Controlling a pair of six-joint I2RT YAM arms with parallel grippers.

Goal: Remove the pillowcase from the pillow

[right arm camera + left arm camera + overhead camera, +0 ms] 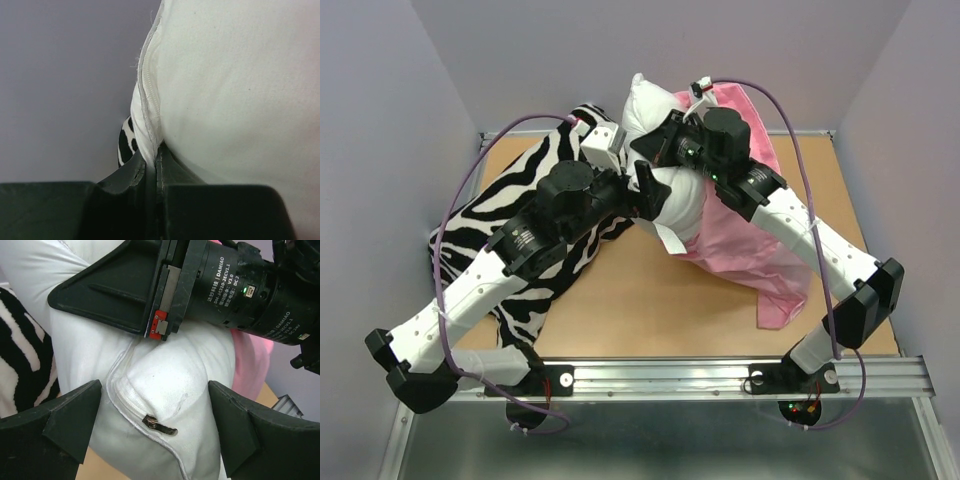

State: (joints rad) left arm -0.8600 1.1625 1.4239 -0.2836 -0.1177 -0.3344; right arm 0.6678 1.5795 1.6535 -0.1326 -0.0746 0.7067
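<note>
right hand [154,161] pinched tight on pillow [235,100] edge, anchoring it | left hand [155,390] wide open, empty, straddling pillow for a grip | pillowcase [760,250] partly off, likely pulled next

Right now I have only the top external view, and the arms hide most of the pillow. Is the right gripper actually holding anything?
Observer: Yes. The right wrist view shows the right gripper shut on the seamed edge of the pillow.
Operator: And the left one?
Observer: The left gripper is open, its fingers spread either side of the pillow.
Operator: Is there any pink fabric between those fingers?
Observer: No, only white fabric with a zipper pull. The pillowcase shows behind it, at the right.
</note>
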